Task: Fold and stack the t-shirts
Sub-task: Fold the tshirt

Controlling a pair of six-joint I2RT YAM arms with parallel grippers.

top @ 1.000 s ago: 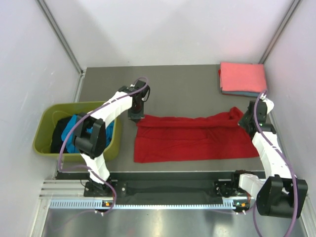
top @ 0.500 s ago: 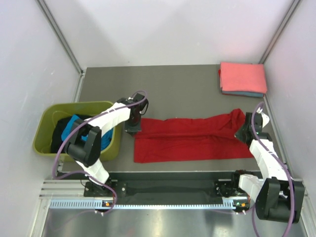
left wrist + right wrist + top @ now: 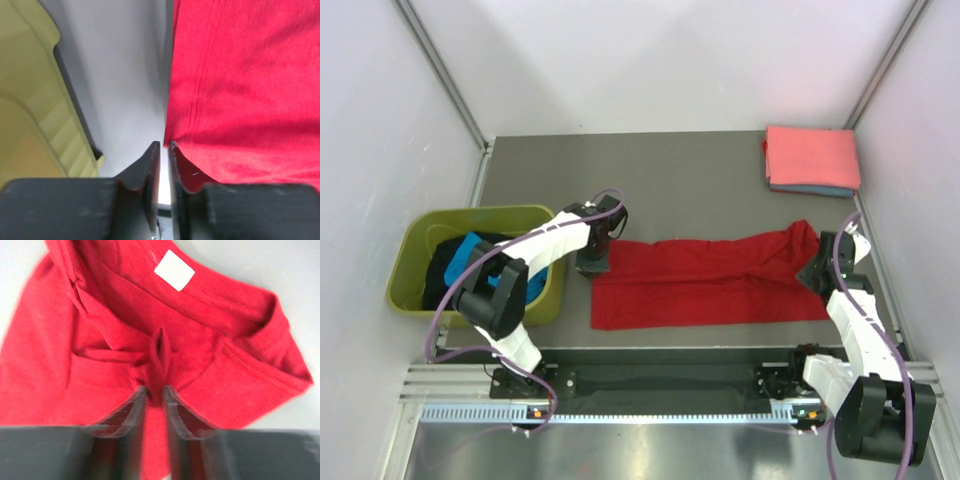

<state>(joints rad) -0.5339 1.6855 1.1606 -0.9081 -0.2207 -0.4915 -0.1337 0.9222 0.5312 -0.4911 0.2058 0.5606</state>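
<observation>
Release begun: red t-shirt [image 3: 710, 285] lay folded lengthwise on the bench [image 3: 700, 180], far edge brought forward. Beside the hem the left jaws had cracked apart; the right jaws were also opening around collar-end cloth. First fold judged complete.

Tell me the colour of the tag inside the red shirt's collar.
White tag, clearest in the right wrist view.

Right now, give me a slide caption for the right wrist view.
Right tool opening around a raised ridge of the red t-shirt near its white label.

The pink t-shirt [image 3: 811, 156] hides all but a thin edge of the blue t-shirt [image 3: 815, 190] under it.
</observation>
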